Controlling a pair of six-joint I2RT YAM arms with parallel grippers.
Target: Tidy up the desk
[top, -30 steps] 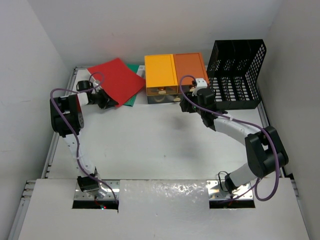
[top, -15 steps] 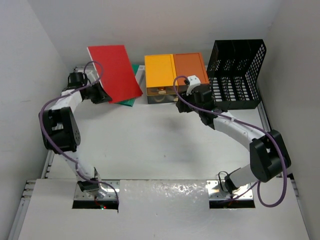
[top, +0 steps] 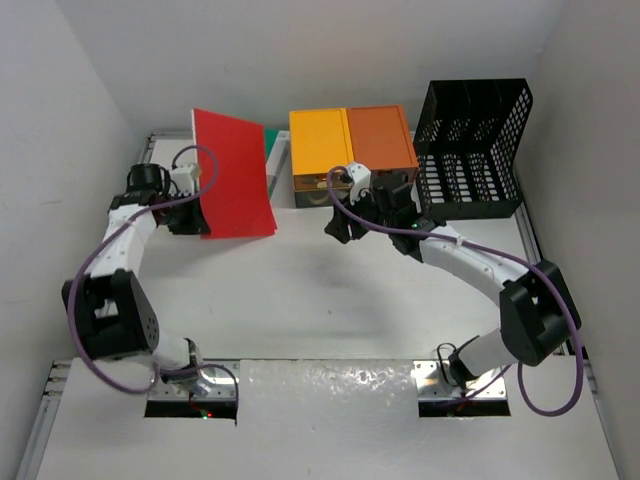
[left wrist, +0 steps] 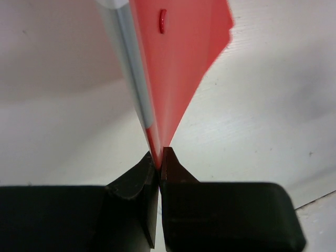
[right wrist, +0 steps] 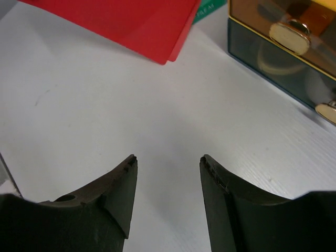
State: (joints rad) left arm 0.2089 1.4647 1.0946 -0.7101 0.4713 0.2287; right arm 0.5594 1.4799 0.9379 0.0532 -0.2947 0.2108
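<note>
White rail-edged counter [top: 330, 300]: my left hand [left wrist: 160, 157] pinches a thin red plastic folder [top: 235, 180] upright by one edge, so it may slip; right hand [right wrist: 168, 163] half-open, empty.

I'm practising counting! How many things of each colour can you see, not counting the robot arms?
Red: 1, the folder
Green: 1, a flat thing behind the folder
Yellow and orange: 1, the drawer box
Black: 1, the rack
Total: 4

Open desk [top: 300, 290] spans the middle and near side; the red folder [top: 232, 175], drawer box [top: 350, 142] and mesh rack [top: 480, 180] block the far edge.
</note>
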